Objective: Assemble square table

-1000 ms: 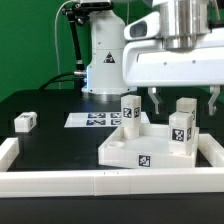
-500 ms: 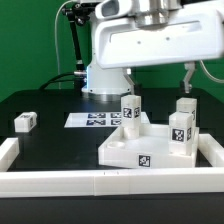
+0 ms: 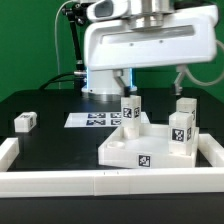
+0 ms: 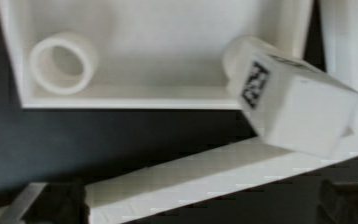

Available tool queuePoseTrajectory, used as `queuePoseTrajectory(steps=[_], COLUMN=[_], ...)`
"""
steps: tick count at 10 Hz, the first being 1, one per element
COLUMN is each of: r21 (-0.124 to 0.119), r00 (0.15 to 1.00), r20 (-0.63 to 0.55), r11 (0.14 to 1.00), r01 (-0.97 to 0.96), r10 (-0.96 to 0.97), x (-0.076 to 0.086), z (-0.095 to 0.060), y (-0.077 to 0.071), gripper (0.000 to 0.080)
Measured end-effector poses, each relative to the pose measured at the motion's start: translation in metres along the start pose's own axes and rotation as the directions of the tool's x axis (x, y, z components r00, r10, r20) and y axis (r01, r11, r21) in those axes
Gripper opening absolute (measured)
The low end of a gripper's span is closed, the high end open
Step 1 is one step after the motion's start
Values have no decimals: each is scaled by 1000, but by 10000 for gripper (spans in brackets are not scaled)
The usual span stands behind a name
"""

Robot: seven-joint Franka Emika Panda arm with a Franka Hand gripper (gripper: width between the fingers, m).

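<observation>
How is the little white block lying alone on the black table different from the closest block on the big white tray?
The lone leg lies low on its side; the tray leg stands upright. The lone leg rests on the black table, apart from the rest; the tray leg stands on the square table top. Both are white blocks with black-and-white tags.

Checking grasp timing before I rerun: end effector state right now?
End effector: open, jaws wide apart, holding nothing.
</observation>
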State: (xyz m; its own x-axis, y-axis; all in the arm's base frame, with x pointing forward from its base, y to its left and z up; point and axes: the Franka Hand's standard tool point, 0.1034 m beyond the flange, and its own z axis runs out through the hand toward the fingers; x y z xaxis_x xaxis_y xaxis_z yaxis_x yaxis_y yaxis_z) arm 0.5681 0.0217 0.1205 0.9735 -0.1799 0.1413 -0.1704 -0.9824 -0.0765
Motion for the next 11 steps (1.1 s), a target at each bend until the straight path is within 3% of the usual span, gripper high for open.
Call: queuePoseTrajectory(steps=[2, 4, 7, 11], r21=[-5, -5, -15, -36], r00=[998, 998, 998, 990], r20=[-1, 1, 0, 16], r11=[998, 998, 998, 989], r01=[69, 67, 61, 140], r10=[-69, -67, -61, -140], x=[1, 1, 3, -21], z=[-2, -1, -3, -13], y=[24, 22, 48, 120], gripper=[649, 649, 649, 649])
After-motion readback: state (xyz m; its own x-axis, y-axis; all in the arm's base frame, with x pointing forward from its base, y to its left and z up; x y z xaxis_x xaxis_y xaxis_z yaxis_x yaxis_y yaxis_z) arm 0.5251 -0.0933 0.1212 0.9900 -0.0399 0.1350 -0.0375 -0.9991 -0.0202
